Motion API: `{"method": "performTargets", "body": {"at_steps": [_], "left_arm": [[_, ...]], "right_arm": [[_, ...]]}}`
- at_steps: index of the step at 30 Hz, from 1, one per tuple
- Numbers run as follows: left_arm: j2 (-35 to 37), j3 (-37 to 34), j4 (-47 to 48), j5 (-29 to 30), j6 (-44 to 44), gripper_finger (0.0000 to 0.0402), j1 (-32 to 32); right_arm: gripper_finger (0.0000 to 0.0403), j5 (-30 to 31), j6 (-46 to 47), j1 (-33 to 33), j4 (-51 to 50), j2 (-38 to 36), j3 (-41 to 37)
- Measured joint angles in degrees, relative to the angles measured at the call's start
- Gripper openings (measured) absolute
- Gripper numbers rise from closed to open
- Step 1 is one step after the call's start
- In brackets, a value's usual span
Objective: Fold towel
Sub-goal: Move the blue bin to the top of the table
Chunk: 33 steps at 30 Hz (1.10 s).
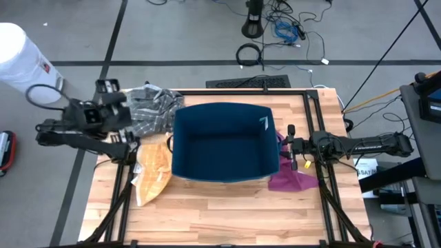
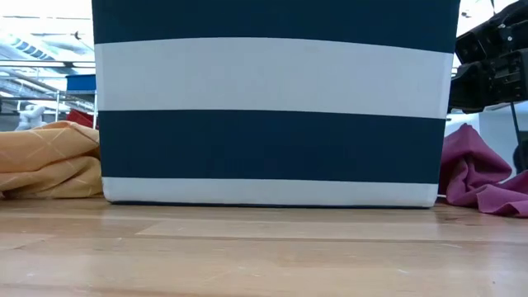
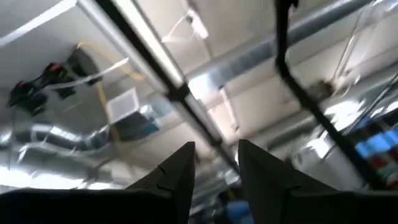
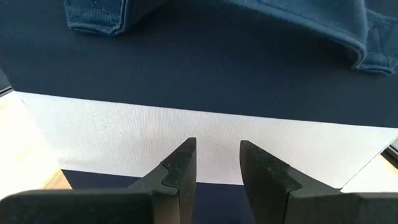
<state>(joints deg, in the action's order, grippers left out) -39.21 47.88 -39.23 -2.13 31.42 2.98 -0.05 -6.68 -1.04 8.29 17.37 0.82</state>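
Three crumpled towels lie on the wooden table around a navy-and-white striped bin (image 1: 220,107). A grey plaid one (image 1: 151,107) is at the far left, an orange one (image 1: 155,172) at the near left and a magenta one (image 1: 293,179) at the right. My left gripper (image 3: 214,168) is raised over the table's left edge (image 1: 114,96). It tips upward at the ceiling, open, with nothing between its fingers. My right gripper (image 4: 217,162) stands level at the table's right (image 1: 286,147). It is open and faces the bin's striped side (image 4: 205,130) without touching it.
The bin (image 2: 272,107) fills the middle of the table and blocks the low view. In that view the orange towel (image 2: 49,157) and the magenta towel (image 2: 478,173) lie on either side of it. Bare wood lies along the near edge (image 1: 220,220). Black frame rails run along both sides.
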Motion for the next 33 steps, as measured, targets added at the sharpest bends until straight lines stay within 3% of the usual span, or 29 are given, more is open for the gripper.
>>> {"method": "performTargets", "body": {"at_steps": [5,18,24,33], "left_arm": [[5.66,-0.04,20.81,9.32,-3.15,0.0128,-0.02],[10.98,-0.04,54.02,9.06,-16.83,0.0128,3.77],[9.95,-0.07,58.49,8.78,-18.05,0.0128,5.11],[9.95,-0.07,58.67,8.64,-23.29,0.0128,5.31]], "right_arm": [[0.011,-0.01,0.0,0.0,0.0,0.02,0.0],[0.011,-0.02,0.0,0.0,1.07,0.02,0.0],[0.011,-0.02,2.89,0.0,5.54,0.02,0.0],[0.011,-0.09,9.19,0.0,23.15,0.44,-0.09]]}}
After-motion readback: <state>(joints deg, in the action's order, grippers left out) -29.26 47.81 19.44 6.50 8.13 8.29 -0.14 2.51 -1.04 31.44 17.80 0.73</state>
